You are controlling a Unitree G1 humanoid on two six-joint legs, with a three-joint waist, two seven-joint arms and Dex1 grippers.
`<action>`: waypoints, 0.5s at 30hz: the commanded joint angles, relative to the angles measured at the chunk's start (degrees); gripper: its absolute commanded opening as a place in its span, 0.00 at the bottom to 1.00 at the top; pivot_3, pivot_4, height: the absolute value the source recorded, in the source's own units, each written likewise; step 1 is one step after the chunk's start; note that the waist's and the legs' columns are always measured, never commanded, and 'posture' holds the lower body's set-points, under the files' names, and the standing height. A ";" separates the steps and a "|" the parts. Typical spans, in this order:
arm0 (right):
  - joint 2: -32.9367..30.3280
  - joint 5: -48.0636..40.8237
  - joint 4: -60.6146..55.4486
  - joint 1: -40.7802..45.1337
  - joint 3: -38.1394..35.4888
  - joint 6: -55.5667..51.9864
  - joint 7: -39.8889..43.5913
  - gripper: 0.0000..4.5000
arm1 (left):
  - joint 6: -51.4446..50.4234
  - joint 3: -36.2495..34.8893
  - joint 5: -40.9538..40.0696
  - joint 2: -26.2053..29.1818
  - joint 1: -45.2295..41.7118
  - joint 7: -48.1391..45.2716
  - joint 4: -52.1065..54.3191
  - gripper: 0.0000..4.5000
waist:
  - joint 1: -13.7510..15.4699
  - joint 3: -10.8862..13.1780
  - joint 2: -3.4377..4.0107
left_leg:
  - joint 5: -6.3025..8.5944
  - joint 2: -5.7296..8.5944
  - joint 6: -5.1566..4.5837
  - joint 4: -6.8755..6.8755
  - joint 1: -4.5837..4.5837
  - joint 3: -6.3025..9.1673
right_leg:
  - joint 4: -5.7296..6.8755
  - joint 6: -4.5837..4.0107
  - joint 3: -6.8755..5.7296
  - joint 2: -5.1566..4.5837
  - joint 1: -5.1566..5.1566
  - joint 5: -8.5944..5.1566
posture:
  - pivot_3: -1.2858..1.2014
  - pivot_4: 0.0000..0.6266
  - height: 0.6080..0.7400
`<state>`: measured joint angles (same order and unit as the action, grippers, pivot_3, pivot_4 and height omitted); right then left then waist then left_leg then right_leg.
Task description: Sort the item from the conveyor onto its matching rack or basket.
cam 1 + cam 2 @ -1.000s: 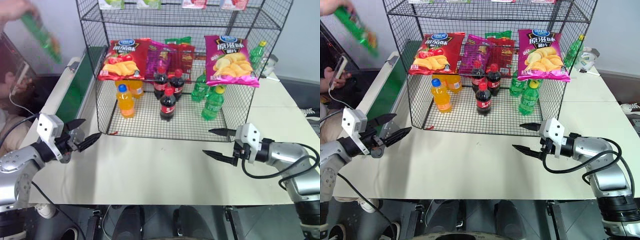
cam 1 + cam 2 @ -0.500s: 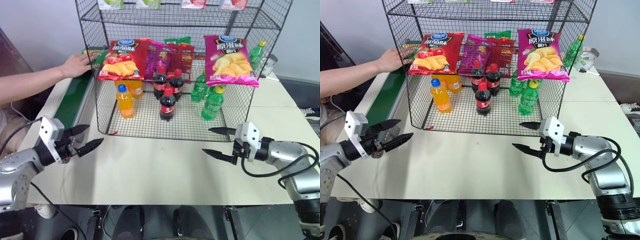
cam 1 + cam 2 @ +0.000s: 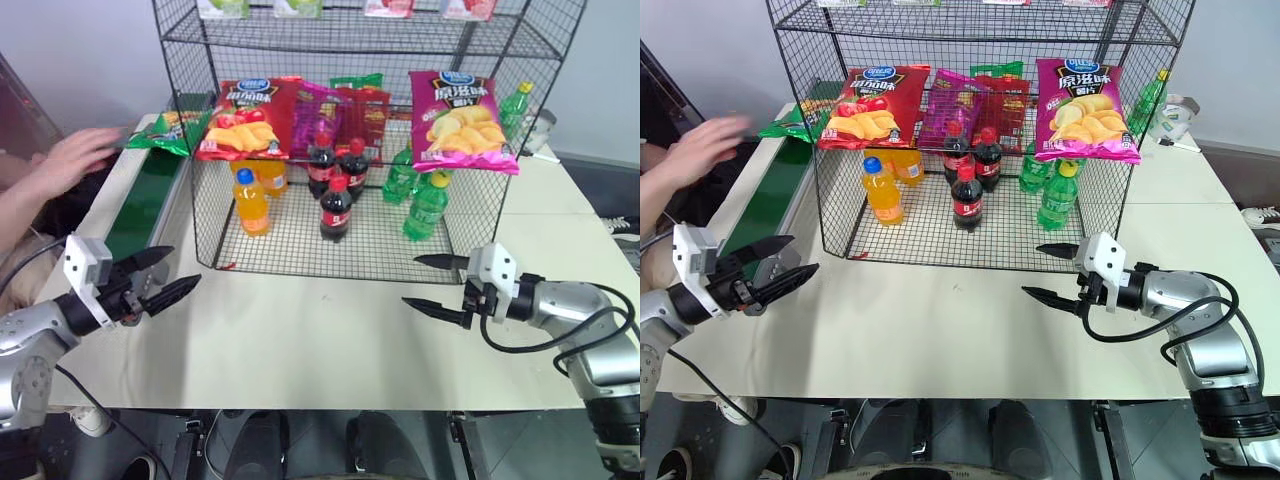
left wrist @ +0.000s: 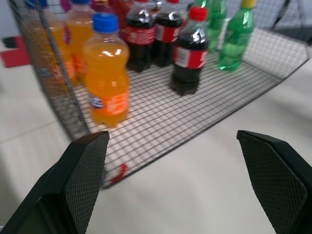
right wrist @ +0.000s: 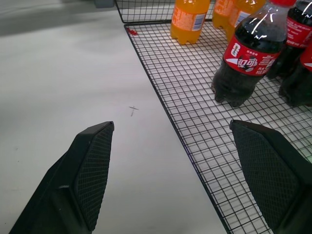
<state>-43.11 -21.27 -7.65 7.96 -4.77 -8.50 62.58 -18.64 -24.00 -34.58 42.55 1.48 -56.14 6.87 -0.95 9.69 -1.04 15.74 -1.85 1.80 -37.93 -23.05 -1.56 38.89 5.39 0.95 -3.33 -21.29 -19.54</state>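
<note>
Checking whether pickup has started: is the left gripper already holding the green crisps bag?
No: the left gripper hangs open and empty over the table, while the green crisps bag lies far up the conveyor.

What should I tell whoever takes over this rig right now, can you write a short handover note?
Left gripper: jaws open, empty, hovering over the table's near left edge beside the conveyor.
Right gripper: jaws open, empty, hovering over the table in front of the rack.
Green crisps bag: lying on the far end of the conveyor, next to the rack's left side. A person's hand is just left of it, off the bag.
Done: the bag is on the belt.
Left: pick up the green bag and place it on the rack's crisps tier, beside the red crisps bag and magenta crisps bag.
</note>
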 commanded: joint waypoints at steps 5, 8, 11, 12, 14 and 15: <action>1.54 -2.66 -1.07 2.99 -0.56 -2.45 -0.57 0.88 | 4.35 -2.27 0.92 -0.05 -0.67 0.80 -0.36 1.00 | 0.00 0.00 0.00 | 0.00 0.00 0.00 0.00 0.00 0.00 | 0.00 0.00 0.00 0.00 0.00 0.00 | 0.52 0.24 0.99; 2.07 -4.55 -1.10 4.09 -0.63 -4.52 0.07 0.88 | 6.23 -3.13 2.10 0.03 -0.02 1.56 -0.75 1.00 | 0.00 0.00 0.00 | 0.00 0.00 0.00 0.00 0.00 0.00 | 0.00 0.00 0.00 0.00 0.00 0.00 | 0.52 0.24 0.99; 2.13 -6.61 -1.50 5.16 -0.46 -6.66 1.20 1.00 | 8.77 -4.29 2.73 0.22 1.68 0.67 -0.77 1.00 | -0.11 0.00 0.00 | 0.00 -0.01 0.00 0.00 -0.01 0.00 | 0.00 0.00 0.00 0.00 -0.02 0.00 | 0.52 0.24 0.99; 1.99 -6.25 -1.50 5.30 -0.03 -6.57 1.44 1.00 | 9.37 -4.72 2.99 0.17 2.11 0.92 -0.71 1.00 | -0.07 0.00 0.00 | 0.00 -0.01 0.00 0.00 -0.01 0.00 | 0.00 0.00 0.00 -0.01 -0.02 0.00 | 0.52 0.24 0.99; 1.94 -7.06 -2.43 5.22 0.83 -7.83 2.45 1.00 | 11.05 -5.59 3.70 0.05 3.05 1.29 -0.37 1.00 | -0.04 0.00 0.00 | 0.01 -0.01 -0.01 0.00 -0.01 0.00 | 0.00 0.00 0.00 -0.01 -0.02 0.00 | 0.52 0.24 0.99; 2.29 -7.11 -2.88 5.36 1.23 -7.97 2.49 1.00 | 11.94 -5.97 4.03 0.13 3.77 1.15 -0.05 1.00 | -0.04 0.00 0.00 | 0.01 -0.01 -0.01 0.00 -0.01 0.00 | 0.00 0.00 0.00 -0.02 -0.01 0.00 | 0.52 0.24 0.99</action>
<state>-41.15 -26.86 -7.85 12.56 -4.11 -16.17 64.45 -9.22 -26.99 -31.23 42.15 4.78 -54.94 5.61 -0.98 9.69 -1.04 15.75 -1.86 1.79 -37.93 -23.07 -1.56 38.89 5.39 0.95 -3.35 -21.30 -19.54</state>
